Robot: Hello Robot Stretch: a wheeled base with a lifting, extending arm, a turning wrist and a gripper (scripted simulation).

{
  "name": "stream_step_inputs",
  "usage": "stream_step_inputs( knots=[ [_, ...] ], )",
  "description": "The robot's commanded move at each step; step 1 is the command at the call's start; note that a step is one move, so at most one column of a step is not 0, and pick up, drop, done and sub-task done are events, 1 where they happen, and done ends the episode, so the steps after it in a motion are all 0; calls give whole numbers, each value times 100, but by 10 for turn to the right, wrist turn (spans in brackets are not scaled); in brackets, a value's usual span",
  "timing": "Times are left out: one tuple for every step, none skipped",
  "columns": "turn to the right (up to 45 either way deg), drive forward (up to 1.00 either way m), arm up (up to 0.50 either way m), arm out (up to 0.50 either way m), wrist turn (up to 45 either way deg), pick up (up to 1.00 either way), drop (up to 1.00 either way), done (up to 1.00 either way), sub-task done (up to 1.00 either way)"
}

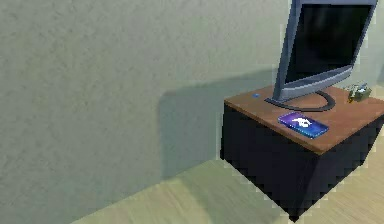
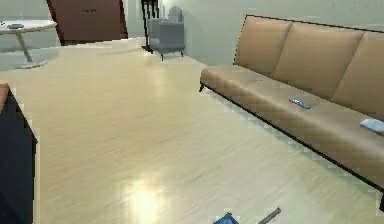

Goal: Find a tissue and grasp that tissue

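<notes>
you are in the search stage, by my judgement: no tissue is found yet, so the grasp is all ahead of you. you cannot tell from these pictures how the jaws stand.

in the forward view a dark cabinet (image 1: pixel 270 160) stands against the plain wall (image 1: pixel 100 80), and its brown tabletop (image 1: pixel 255 105) carries a television (image 1: pixel 325 50) set toward the back edge. a phone (image 1: pixel 303 124) with a lit purple screen lies flat near the front edge, just in front of the television's foot. a small greenish thing (image 1: pixel 360 92) sits by the tabletop's far right end, beside the television; it is too small to name, and i would not call it a tissue on this evidence.

in the arm side view a tan sofa (image 2: pixel 300 50) runs along the wall. a remote (image 2: pixel 299 102) lies on its seat, and farther toward the seat's right end lies a pale blue thing (image 2: pixel 372 124) that could be a tissue box or something else. across the wood floor (image 2: pixel 130 120) stand a grey armchair (image 2: pixel 167 37), a round white table (image 2: pixel 22 35) and a dark red door (image 2: pixel 90 20).

where the tissue is, you cannot tell yet. what is left: check the greenish thing and the pale blue thing closer, settle which is the tissue, drive alongside, reach and grasp.
</notes>
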Motion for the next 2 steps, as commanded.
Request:
stream_step_inputs(
  knots=[
    [90, 0, 0, 0, 0, 0, 0, 0, 0],
    [0, 60, 0, 0, 0, 0, 0, 0, 0]
  ],
)
